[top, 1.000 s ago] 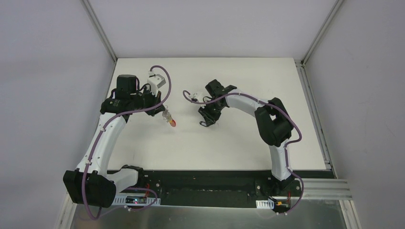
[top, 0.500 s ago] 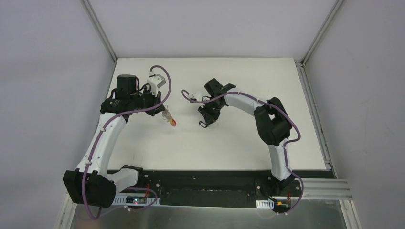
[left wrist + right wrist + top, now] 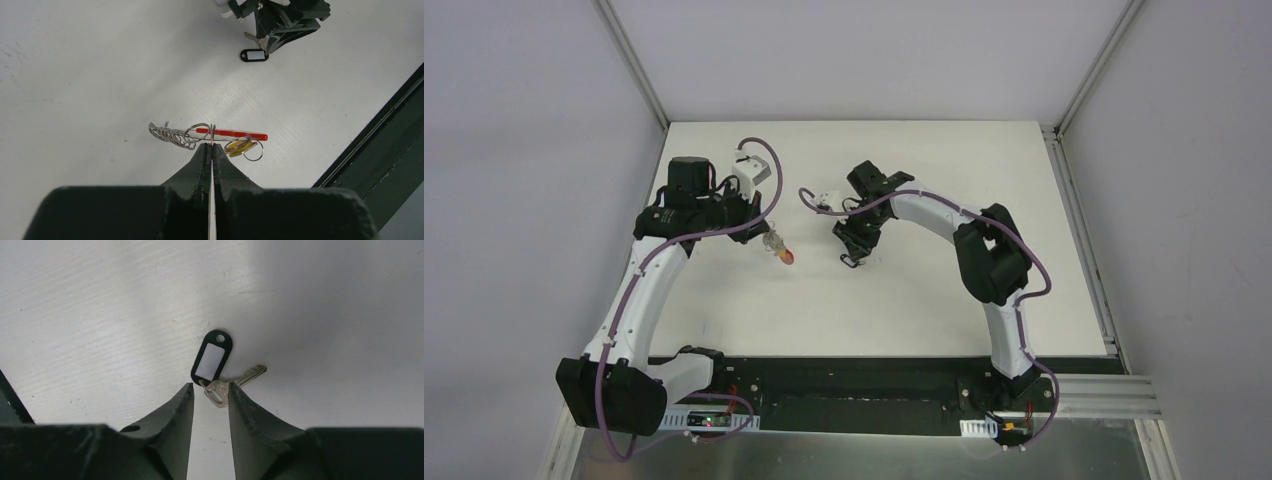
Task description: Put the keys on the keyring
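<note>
The keyring (image 3: 231,133) has a red band, a row of silver wire loops (image 3: 170,134) and an orange-yellow tag (image 3: 239,146). My left gripper (image 3: 211,145) is shut on one of its wire loops and holds it high above the table; it also shows in the top view (image 3: 782,253). The key (image 3: 235,382) is silver, with a black tag holding a white label (image 3: 211,360), and lies flat on the table. My right gripper (image 3: 210,390) is open low over the table, with the key's head between its fingertips. In the left wrist view the key's tag (image 3: 254,55) lies in front of the right gripper (image 3: 280,20).
The white table (image 3: 924,290) is bordered by a black rail (image 3: 380,150) at the near edge and grey walls around. The two grippers are about a hand's width apart near the middle of the table.
My right gripper has moved a little to the left, closing in on the key. The left gripper and the keyring have not moved.
</note>
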